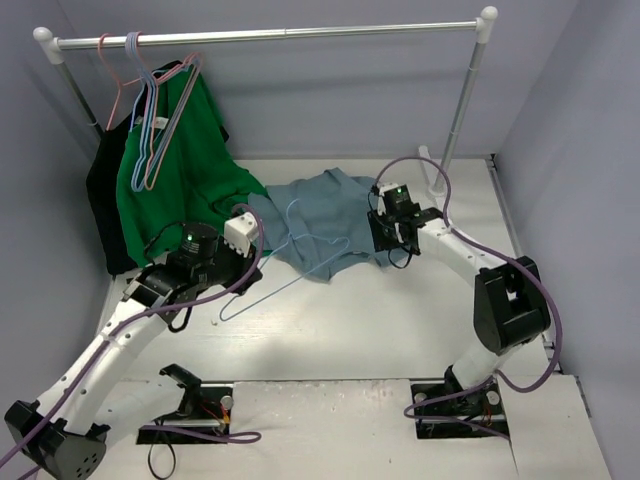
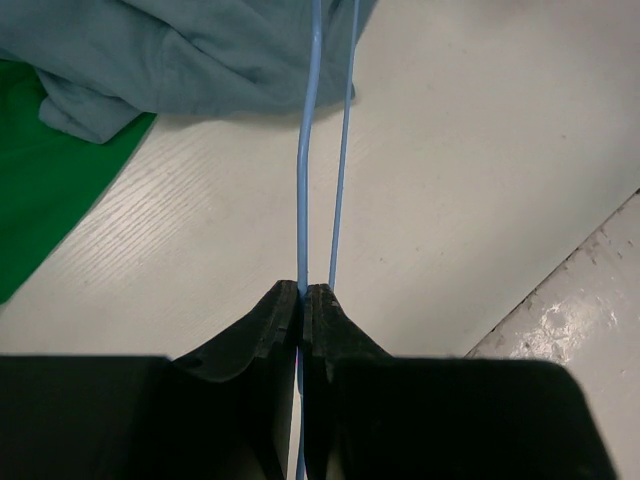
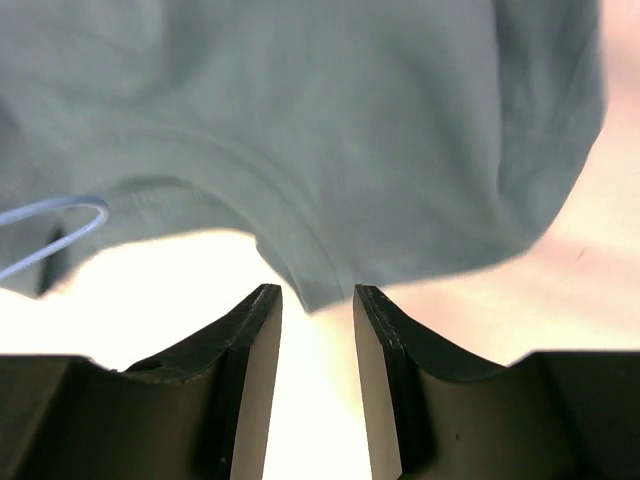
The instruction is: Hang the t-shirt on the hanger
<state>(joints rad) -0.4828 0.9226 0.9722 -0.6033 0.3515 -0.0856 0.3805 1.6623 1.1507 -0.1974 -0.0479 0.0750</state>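
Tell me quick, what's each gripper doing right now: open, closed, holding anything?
The left gripper is closed on the hanger wire.
The right gripper is open at the t-shirt edge, not clamping it.

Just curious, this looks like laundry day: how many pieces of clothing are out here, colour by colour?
Grey-blue t-shirt: 1
Green shirt: 1
Black garment: 1
Total: 3
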